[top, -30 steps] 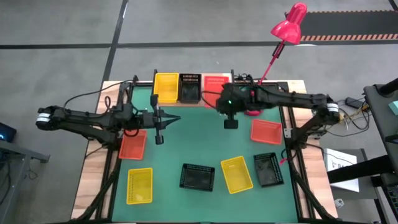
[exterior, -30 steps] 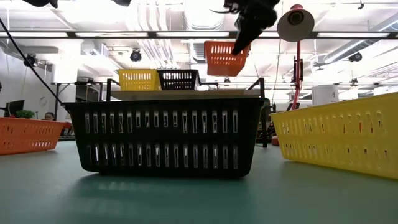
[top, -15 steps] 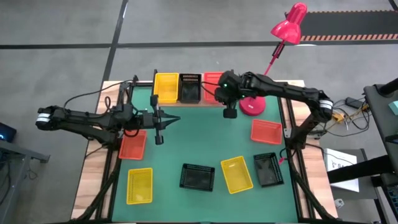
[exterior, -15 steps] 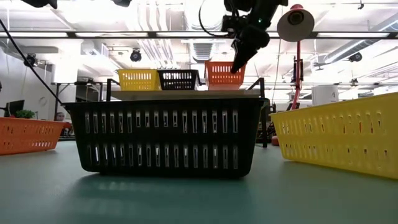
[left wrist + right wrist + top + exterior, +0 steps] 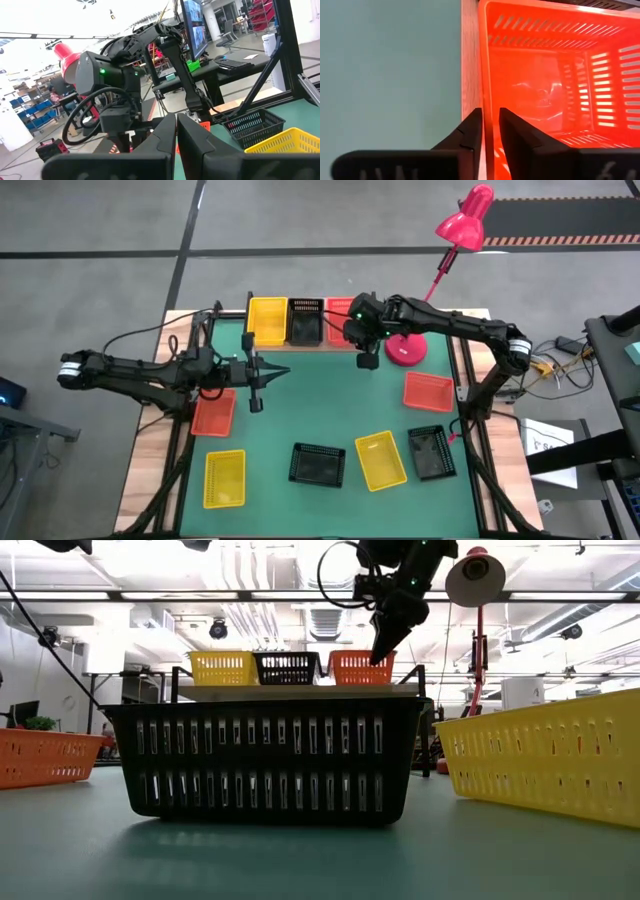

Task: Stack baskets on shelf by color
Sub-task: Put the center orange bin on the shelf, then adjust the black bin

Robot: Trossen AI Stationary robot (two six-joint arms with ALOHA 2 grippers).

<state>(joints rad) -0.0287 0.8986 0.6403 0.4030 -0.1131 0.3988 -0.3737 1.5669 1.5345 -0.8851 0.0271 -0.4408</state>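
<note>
The shelf (image 5: 300,692) stands at the table's far edge with a yellow basket (image 5: 266,320), a black basket (image 5: 305,320) and an orange-red basket (image 5: 352,668) side by side on its wood top. My right gripper (image 5: 358,340) is above the orange-red basket's near side and is opening to let go of it. My left gripper (image 5: 255,388) hovers shut over the table's left half, beside another orange-red basket (image 5: 213,412). That basket and several others rest flat on the green mat. My right gripper is slightly open around the orange-red basket's near wall (image 5: 488,115), one finger (image 5: 517,137) inside the basket and one outside. The fingers come from above, pointing down and slanting a little. The basket sits level with its bottom on the shelf top, right of the black basket.
On the mat lie a yellow basket (image 5: 224,478), a black basket (image 5: 317,464), a yellow basket (image 5: 381,459), a black basket (image 5: 431,452) and an orange-red basket (image 5: 428,391). A pink-red desk lamp's base (image 5: 405,352) stands right of the shelf, close to my right arm.
My right gripper has carried the orange-red basket toward the far edge and down. The basket was lifted clear above the shelf a second ago. It now rests on the shelf top beside the black basket, with the gripper opening to let go of it.
</note>
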